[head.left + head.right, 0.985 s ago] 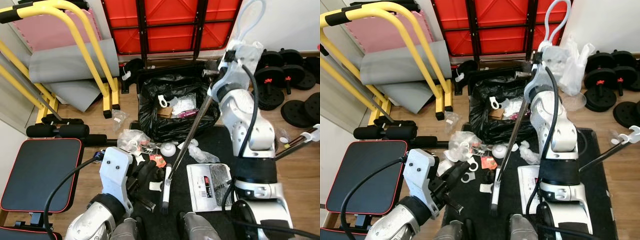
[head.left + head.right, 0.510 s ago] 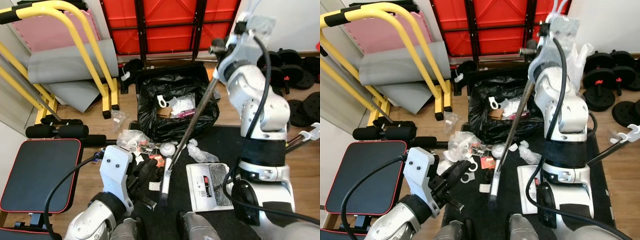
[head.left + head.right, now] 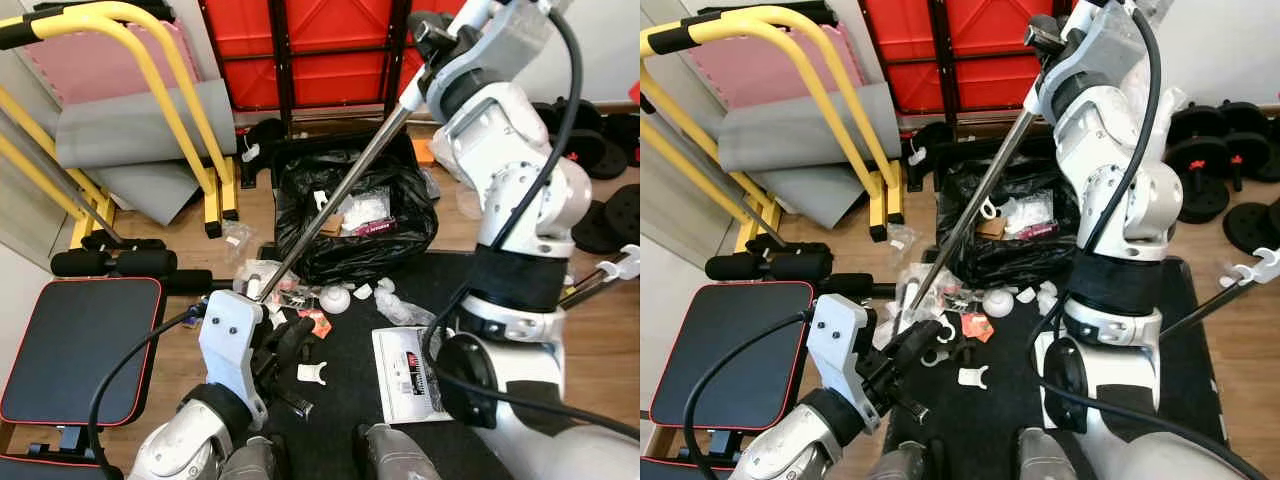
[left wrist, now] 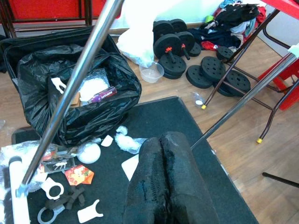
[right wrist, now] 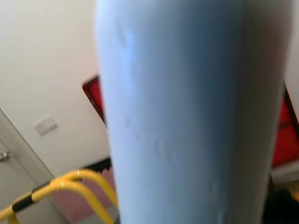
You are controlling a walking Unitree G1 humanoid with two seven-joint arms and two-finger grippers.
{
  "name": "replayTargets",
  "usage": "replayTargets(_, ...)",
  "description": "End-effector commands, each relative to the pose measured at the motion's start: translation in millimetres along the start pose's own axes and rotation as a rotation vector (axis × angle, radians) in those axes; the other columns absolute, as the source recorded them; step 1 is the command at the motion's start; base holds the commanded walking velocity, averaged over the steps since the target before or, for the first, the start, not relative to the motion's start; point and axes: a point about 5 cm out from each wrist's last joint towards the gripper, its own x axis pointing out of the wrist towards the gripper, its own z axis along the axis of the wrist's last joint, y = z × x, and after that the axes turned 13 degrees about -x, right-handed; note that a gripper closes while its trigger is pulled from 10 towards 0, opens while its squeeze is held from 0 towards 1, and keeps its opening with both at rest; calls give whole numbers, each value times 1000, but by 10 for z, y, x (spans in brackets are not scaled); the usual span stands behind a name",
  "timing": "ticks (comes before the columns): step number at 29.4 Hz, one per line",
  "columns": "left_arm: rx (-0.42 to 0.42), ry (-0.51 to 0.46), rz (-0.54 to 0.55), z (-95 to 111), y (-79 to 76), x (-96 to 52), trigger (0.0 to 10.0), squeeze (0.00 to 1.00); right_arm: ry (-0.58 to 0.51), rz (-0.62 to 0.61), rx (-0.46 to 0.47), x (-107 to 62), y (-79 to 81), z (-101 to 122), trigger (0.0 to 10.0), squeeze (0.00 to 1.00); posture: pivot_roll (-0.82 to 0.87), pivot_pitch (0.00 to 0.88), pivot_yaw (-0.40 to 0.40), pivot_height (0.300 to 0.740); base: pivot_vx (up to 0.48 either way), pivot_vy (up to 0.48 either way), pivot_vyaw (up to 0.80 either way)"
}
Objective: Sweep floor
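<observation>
The broom's silver handle (image 3: 340, 190) slants from high by the red table down to the left, over the black rubbish bag (image 3: 400, 235). Its lower end (image 4: 16, 186) rests by the crumpled clear plastic (image 3: 262, 275), close to my left arm. My right gripper (image 3: 428, 28) is raised high and shut on the top of the handle. My left gripper (image 4: 161, 140) is shut on nothing, low over the black mat (image 3: 450, 290). Litter lies on the mat: a white ball (image 3: 335, 298), a red wrapper (image 3: 315, 322), a white clip (image 3: 312, 373).
A booklet (image 3: 405, 375) lies on the mat near my feet. A black bench (image 3: 75, 345) stands at the left, with yellow bars (image 3: 190, 110) and grey mats behind it. Black weight plates (image 3: 610, 215) and a chrome stand leg (image 3: 600, 280) are at the right.
My right arm has risen and swung the broom: its lower end went left across the mat from the booklet's side to the crumpled plastic. The left arm has stayed put.
</observation>
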Motion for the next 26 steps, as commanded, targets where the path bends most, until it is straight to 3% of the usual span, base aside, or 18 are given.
replayTargets(1,-13,33,-34,-59,-5,-20,10000,0,22,15,12,0,27,-112,10000,0,-118,226,-1,740,0,0,0)
replayTargets(2,-13,34,-35,-60,-5,-20,10000,0,57,8,-18,-13,-1,-330,10000,0,-110,224,-1,740,0,0,0)
replayTargets(3,-13,34,-35,-60,-5,-20,10000,0,57,8,-18,-13,-1,-330,10000,0,-110,224,-1,740,0,0,0)
replayTargets(5,-11,35,-34,-64,-12,-26,10000,0,135,-51,-85,-61,-137,-739,10000,0,-95,222,-6,740,0,0,0)
replayTargets(8,-10,36,-31,-68,-18,-36,10000,0,157,-86,-109,-95,-215,-898,10000,0,-92,218,-5,740,0,0,0)
replayTargets(26,-17,42,-44,-65,-29,-51,10000,0,76,-76,-170,-74,-222,-796,10000,0,-98,226,5,740,0,0,0)
